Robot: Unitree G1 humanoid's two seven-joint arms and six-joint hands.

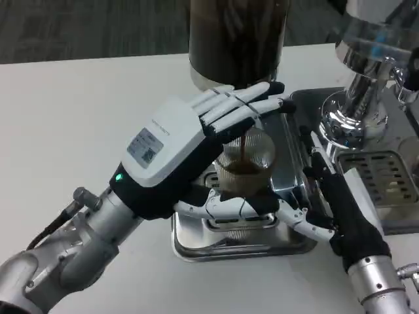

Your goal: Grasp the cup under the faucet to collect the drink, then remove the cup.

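Even overhead light; glare on chrome machine [357,98]

Silver forearms; white-backed left hand [180,147] bears a label and green light.

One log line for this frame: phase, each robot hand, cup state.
phase: filling | left robot hand: on dispenser tap above cup | right robot hand: open beside cup | cup: on drip tray, dark stream pouring in

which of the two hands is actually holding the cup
Not the right hand: its fingers are spread open beside the ribbed glass cup on the drip tray. The left hand lies over the cup's top instead, under the dispenser.
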